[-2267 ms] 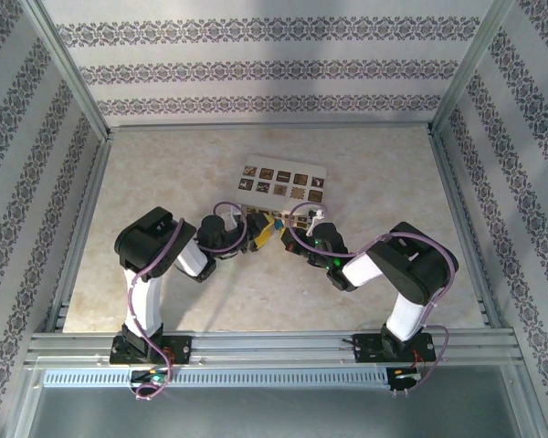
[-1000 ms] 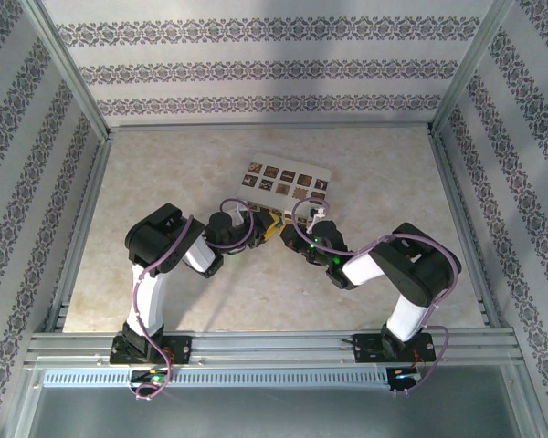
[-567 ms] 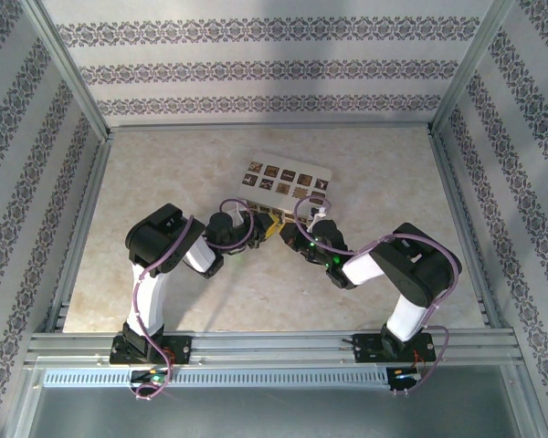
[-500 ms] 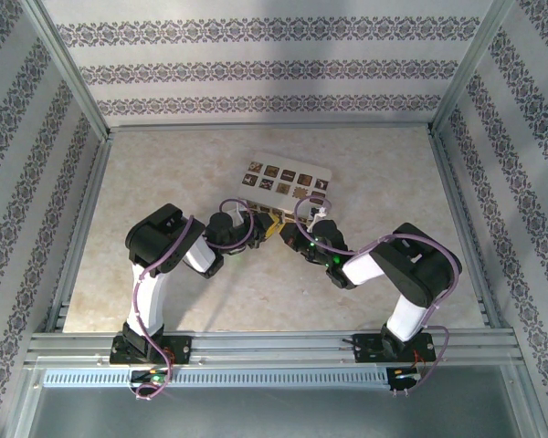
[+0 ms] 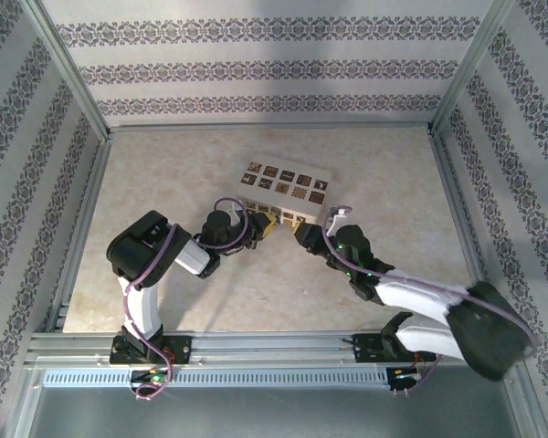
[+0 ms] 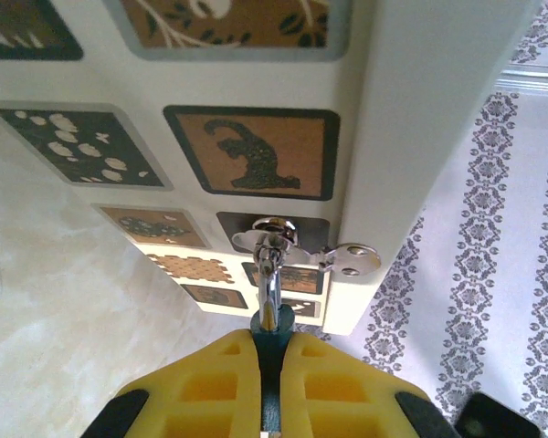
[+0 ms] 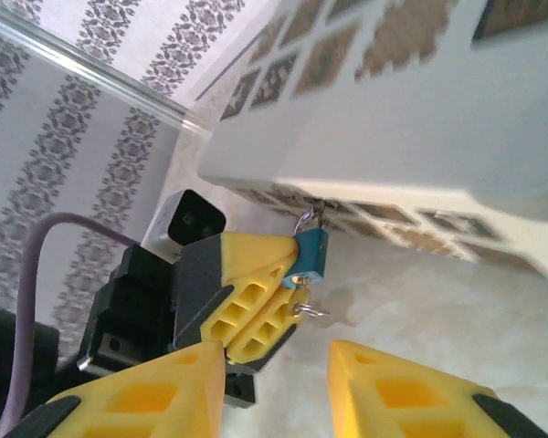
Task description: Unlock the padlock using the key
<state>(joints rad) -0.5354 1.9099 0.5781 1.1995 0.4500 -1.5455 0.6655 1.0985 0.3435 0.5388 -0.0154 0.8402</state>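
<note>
The padlock, a small teal-bodied one, sits at mid-surface just near of the picture board. Its silver shackle is hooked through a fitting on the board's edge. The left pincer is clenched on the padlock's body, with its yellow fingers flat against both faces. The right pincer is released and carries nothing; its fingers are spread and it faces the lock from the right across a gap. A small silver loop hangs at the body's lower end, by the left fingertips. It may be the key or its ring, but it is too small to tell.

The lock looks light, hard and rigid. Its smooth metal could slip, or the body could swivel on the shackle when pushed, so a grip on the flat faces seems the right way to brace it. A key would be thin, stiff and slick, best pinched by its broad head with the blade free and in line with the keyhole.

Room is tight only on the far side, where the board's edge stands right against the lock. The bare surface lies open to the left, right and near. The patterned walls stand well apart from the left arm.
</note>
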